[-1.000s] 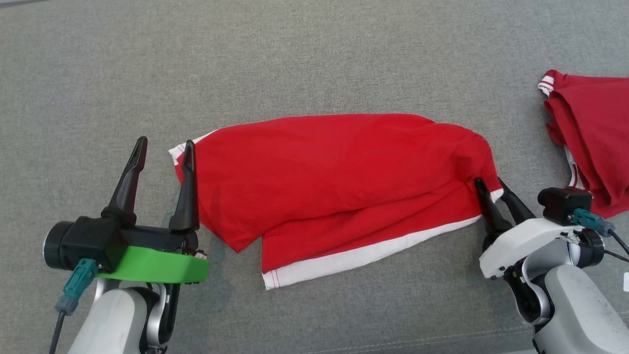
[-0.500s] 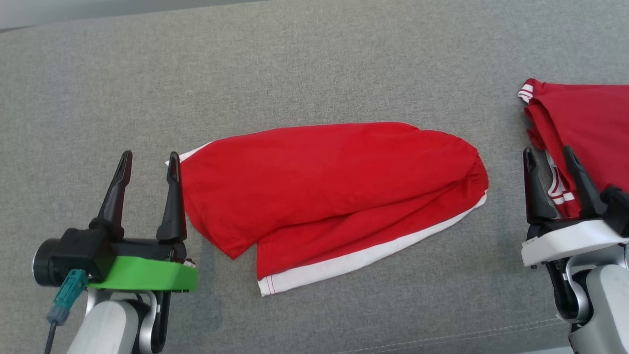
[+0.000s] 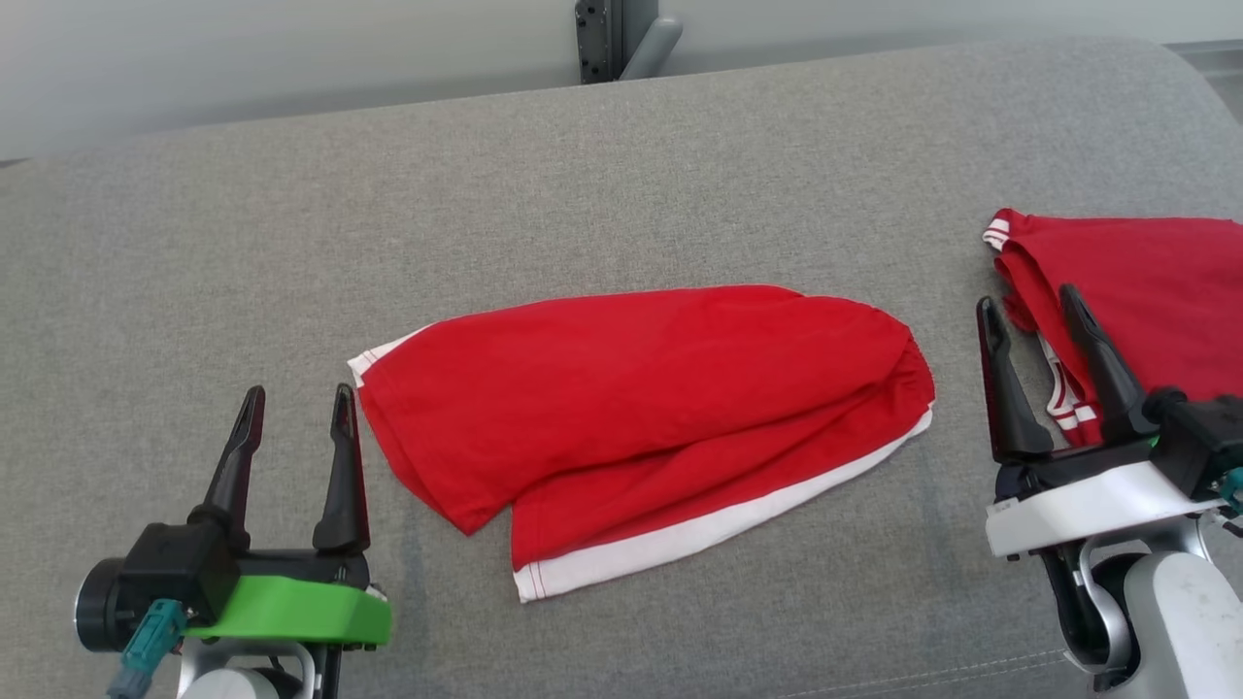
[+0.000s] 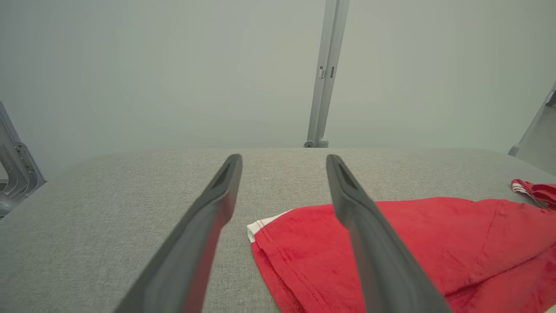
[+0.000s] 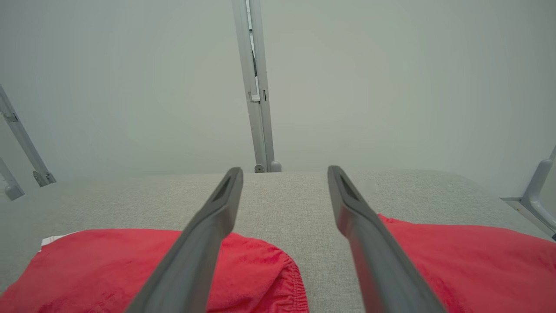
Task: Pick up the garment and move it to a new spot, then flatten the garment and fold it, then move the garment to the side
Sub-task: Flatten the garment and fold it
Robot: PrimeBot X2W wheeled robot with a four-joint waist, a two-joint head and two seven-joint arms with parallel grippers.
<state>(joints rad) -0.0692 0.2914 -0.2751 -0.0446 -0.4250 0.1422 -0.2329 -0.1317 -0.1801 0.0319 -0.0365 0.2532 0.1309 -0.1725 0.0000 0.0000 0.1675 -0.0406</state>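
Note:
The garment (image 3: 631, 408) is red with a white band along its near edge, lying folded over in the middle of the grey cushion; it also shows in the left wrist view (image 4: 434, 243) and the right wrist view (image 5: 130, 269). My left gripper (image 3: 296, 403) stands open just left of the garment's white-trimmed corner, nothing between its fingers. My right gripper (image 3: 1029, 301) stands open to the right of the garment, apart from it, in front of a second red cloth. In both wrist views the fingers are spread wide over the cushion, the left gripper (image 4: 283, 157) and the right gripper (image 5: 284, 169) alike.
A second red garment (image 3: 1136, 291) with white stripes lies at the right edge of the grey cushion (image 3: 291, 243), and appears too in the right wrist view (image 5: 469, 261). A metal post (image 3: 612, 39) stands behind the cushion's far edge against a pale wall.
My right gripper has opened, let go of the garment's right end and drawn back to the right. The garment has settled flat. The camera has tilted up, showing the cushion's far edge.

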